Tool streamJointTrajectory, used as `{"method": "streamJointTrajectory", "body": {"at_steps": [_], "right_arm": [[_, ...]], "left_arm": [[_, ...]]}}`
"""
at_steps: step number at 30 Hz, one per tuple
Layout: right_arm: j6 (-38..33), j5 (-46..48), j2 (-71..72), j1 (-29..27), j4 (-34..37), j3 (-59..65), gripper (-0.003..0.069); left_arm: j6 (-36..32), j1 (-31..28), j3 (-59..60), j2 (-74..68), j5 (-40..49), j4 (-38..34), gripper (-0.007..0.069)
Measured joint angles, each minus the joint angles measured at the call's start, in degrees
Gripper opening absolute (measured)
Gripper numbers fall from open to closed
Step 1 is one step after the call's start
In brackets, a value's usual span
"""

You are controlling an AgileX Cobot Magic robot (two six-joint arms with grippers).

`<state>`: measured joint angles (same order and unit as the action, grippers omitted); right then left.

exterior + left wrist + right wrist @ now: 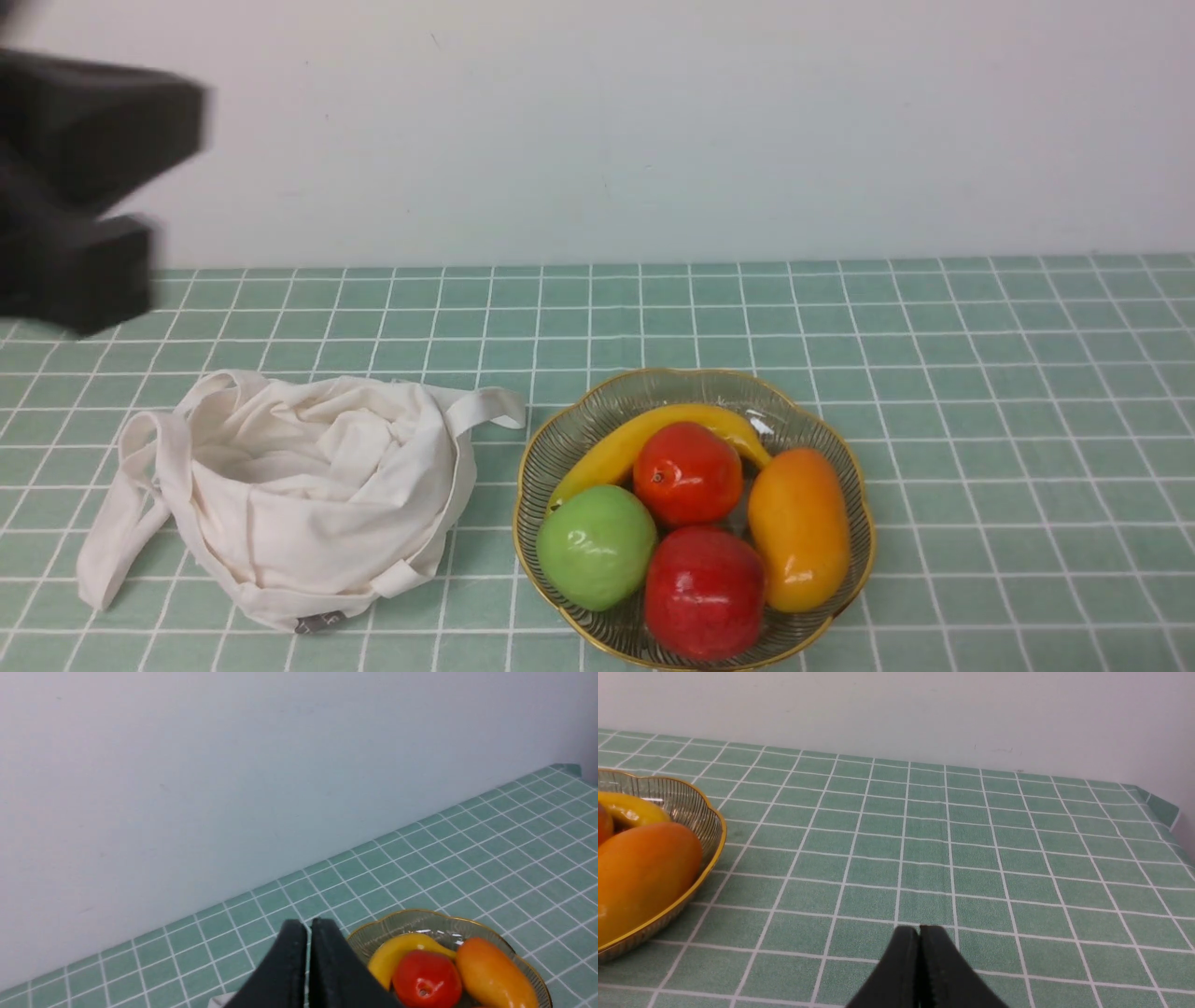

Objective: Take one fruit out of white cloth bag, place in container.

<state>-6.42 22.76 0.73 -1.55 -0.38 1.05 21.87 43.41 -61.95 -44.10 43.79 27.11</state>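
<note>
Looks basically done, so the left pincer (310, 921), closed and empty, should just retreat clear of the bowl (868, 560)'s rim.

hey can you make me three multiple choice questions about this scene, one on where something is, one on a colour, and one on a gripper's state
1. Where is the white cloth bag?
A) Right of the glass bowl
B) Left of the glass bowl
C) Inside the glass bowl

2. What colour is the apple beside the green apple, at the bowl's near side?
A) Deep crimson
B) Yellow
C) Purple

3. How does the left gripper stand?
A) Wide open
B) Shut on the banana
C) Shut, holding nothing

Right letters:
1: B, the front view shows the white cloth bag to the left of the glass bowl.
2: A, the crimson apple sits next to the green apple.
3: C, the fingertips of the left gripper meet with nothing between them.
</note>
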Motion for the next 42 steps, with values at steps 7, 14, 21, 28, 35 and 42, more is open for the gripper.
{"method": "streamJointTrajectory", "body": {"at_steps": [7,14,21,28,35,42], "right_arm": [[0.0,0.0,0.0,0.0,0.0,0.0,-0.0015],[0.0,0.0,0.0,0.0,0.0,0.0,-0.0015],[0.0,0.0,0.0,0.0,0.0,0.0,-0.0015],[0.0,0.0,0.0,0.0,0.0,0.0,-0.0015],[0.0,0.0,0.0,0.0,0.0,0.0,-0.0015],[0.0,0.0,0.0,0.0,0.0,0.0,-0.0015]], "left_arm": [[0.17,0.0,3.99,8.81,1.3,0.08,-0.0008],[0.5,0.0,4.07,10.41,2.41,-0.39,-0.0008],[0.45,0.0,4.41,10.41,2.62,-2.35,-0.0008],[-4.87,-7.22,13.38,12.98,-6.41,-8.35,-0.0008],[-18.18,-30.67,36.18,25.48,-22.06,-25.32,-0.0008],[-20.03,-40.46,54.62,39.29,-25.38,-25.75,-0.0008]]}}
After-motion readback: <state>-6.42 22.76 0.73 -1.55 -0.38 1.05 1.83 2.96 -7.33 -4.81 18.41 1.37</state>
